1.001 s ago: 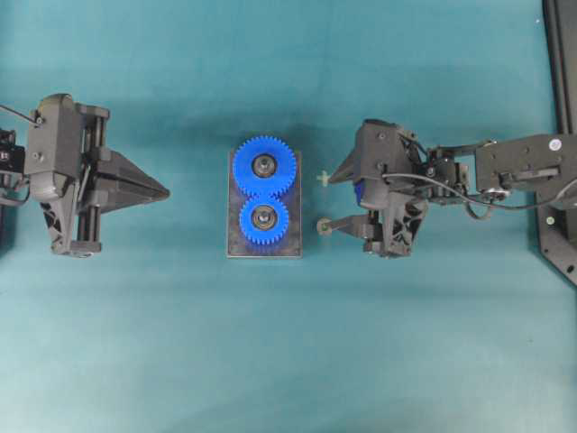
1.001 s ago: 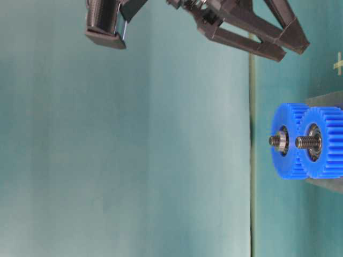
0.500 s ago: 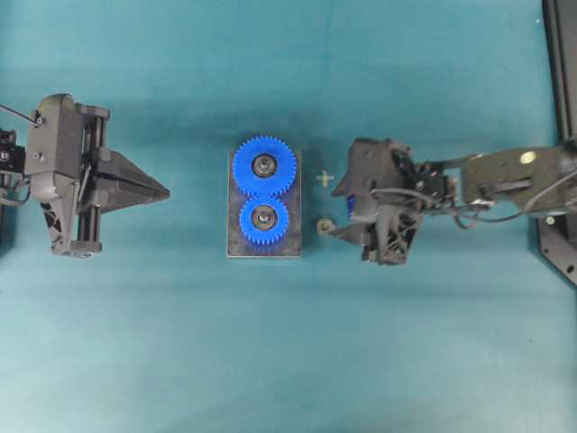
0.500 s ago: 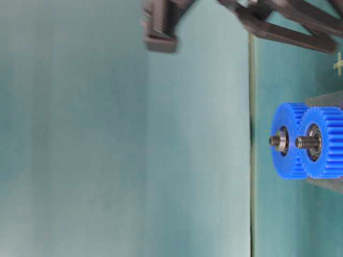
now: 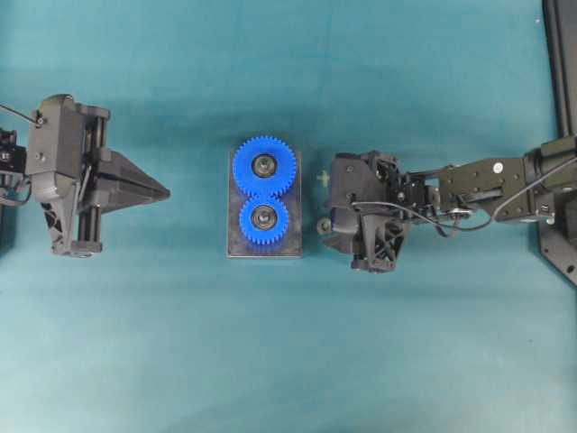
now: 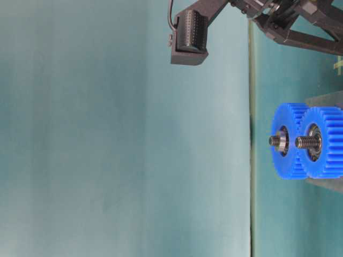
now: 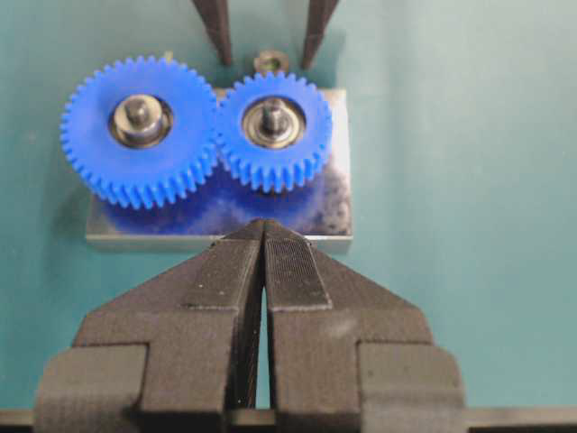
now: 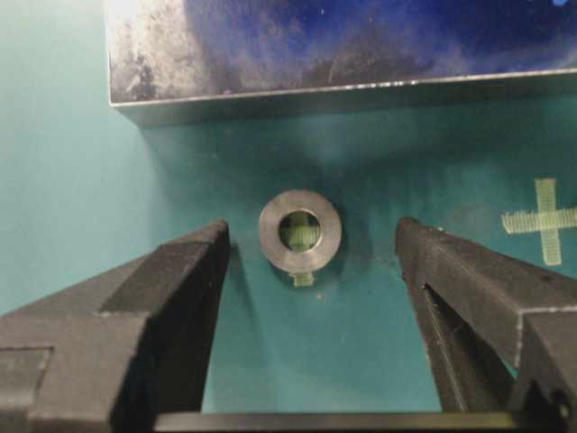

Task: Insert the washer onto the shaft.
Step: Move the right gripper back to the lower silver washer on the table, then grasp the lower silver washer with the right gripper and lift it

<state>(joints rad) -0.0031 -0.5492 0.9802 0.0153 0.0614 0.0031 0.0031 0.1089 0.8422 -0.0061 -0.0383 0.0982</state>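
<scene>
Washer [image 8: 300,231] flat on the mat, dead centre between my right gripper [image 8: 311,248] fingers, clear of both; jaws wide; base plate [image 8: 361,45] just beyond; left gripper [image 7: 263,236] closed, well apart.

- Light is even and fairly bright across the teal table [image 5: 180,343]; the overhead view has corners darkening slightly toward 11 and 1 o'clock
- Soft shadow pools around the metal base plate [image 5: 293,203], and under the right gripper [image 5: 326,209]
- The right wrist view is sharp on the washer [image 8: 300,231], with pale glare on the plate's corner at 11 o'clock
- The left wrist view blurs its own closed left gripper [image 7: 264,236] at 6 o'clock
- The table-level view is hazy, its backdrop soft
</scene>
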